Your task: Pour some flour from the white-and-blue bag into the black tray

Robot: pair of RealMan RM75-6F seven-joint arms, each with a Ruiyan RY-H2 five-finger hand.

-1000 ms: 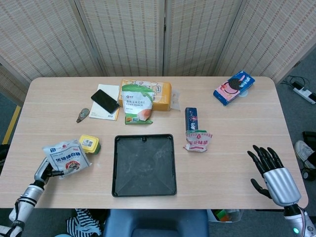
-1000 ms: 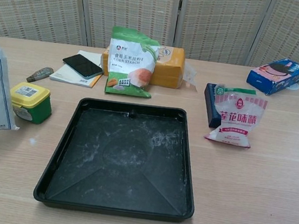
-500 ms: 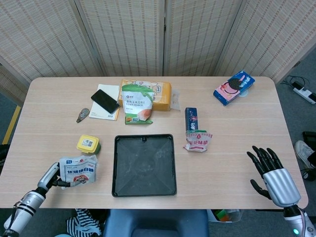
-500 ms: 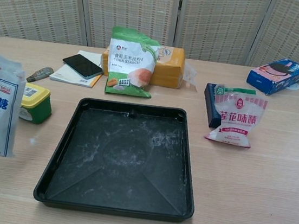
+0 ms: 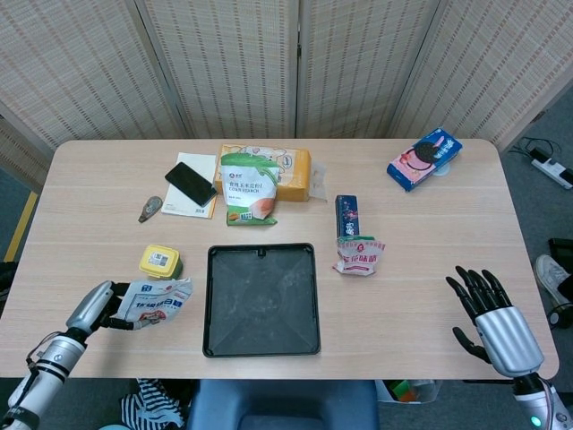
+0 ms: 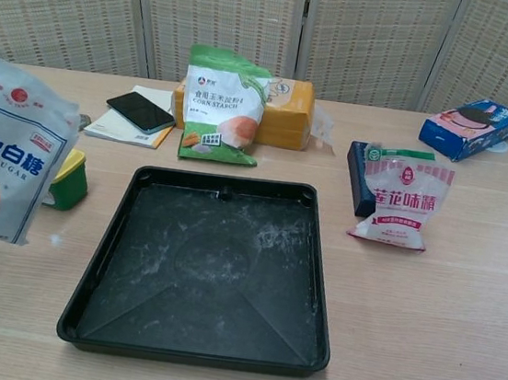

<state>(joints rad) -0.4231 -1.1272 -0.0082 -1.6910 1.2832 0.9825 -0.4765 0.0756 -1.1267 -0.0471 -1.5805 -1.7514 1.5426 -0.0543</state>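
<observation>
My left hand [image 5: 94, 307] grips the white-and-blue bag [image 5: 157, 301] at the table's front left, just left of the black tray [image 5: 261, 300]. In the chest view the bag [image 6: 6, 155] hangs above the table, tilted toward the tray [image 6: 208, 263], and the hand behind it is hidden. A thin dusting of white powder lies on the tray floor. My right hand [image 5: 494, 316] hovers open at the front right, fingers spread, holding nothing.
A yellow-lidded green tub [image 5: 160, 262] stands just behind the bag. A green corn starch bag [image 5: 248, 188], an orange pack [image 5: 291, 170], a phone on a notebook [image 5: 190, 184], a pink-and-white sachet [image 5: 359, 254], a dark blue pack [image 5: 346, 216] and a cookie pack [image 5: 424, 159] lie further back.
The left hand has carried the bag rightward and up toward the tray, tipping it. The right hand has hardly moved.
</observation>
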